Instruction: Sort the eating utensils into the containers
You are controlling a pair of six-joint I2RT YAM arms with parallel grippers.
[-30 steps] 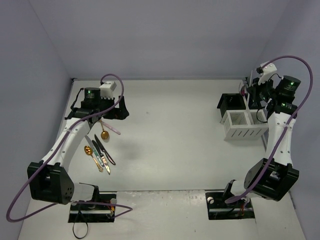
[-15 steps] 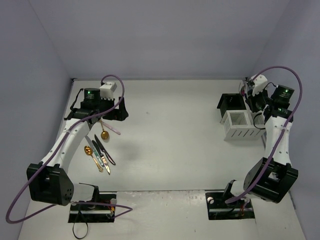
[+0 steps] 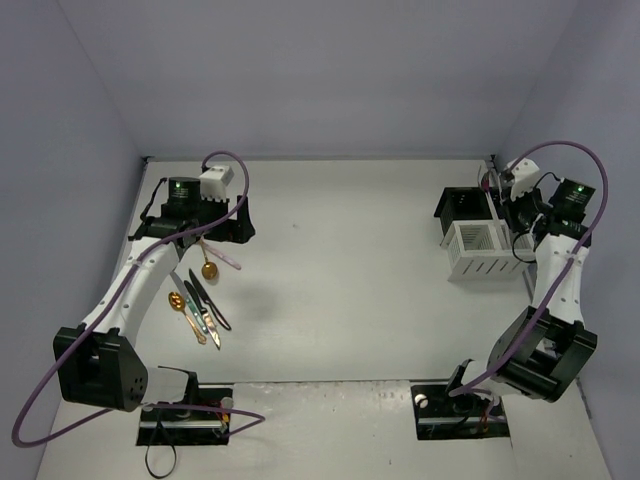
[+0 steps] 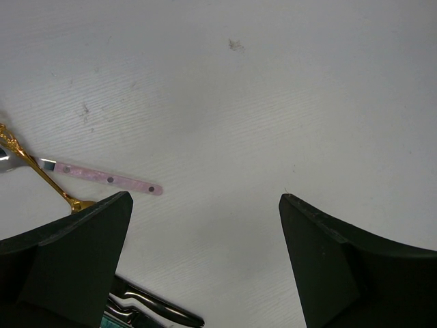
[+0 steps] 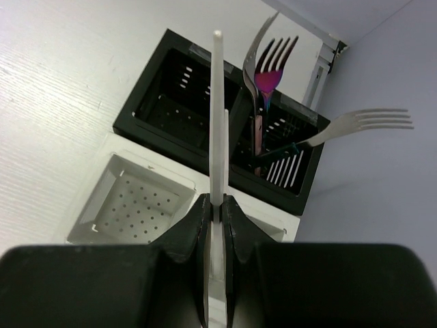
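My right gripper (image 5: 216,205) is shut on thin pale sticks (image 5: 217,109) that stand upright above the containers, over the seam between the white bin (image 5: 102,205) and the black bin (image 5: 147,113). Three forks (image 5: 263,75) lean in the black bin's right compartment. In the top view the right gripper (image 3: 508,205) hangs over the containers (image 3: 483,250) at the far right. My left gripper (image 4: 205,198) is open over bare table, with a pink-handled piece (image 4: 102,179), a gold spoon (image 4: 41,174) and a black knife (image 4: 157,309) nearby. Several utensils (image 3: 200,300) lie at the left.
The side walls stand close behind the containers on the right and beside the left arm. The arm bases (image 3: 185,405) sit on black plates at the near edge. A purple cable (image 3: 225,160) loops over the left wrist.
The right arm has moved down and slightly toward the near edge over the containers, still holding the sticks. The left arm and the utensils on the table have not moved.
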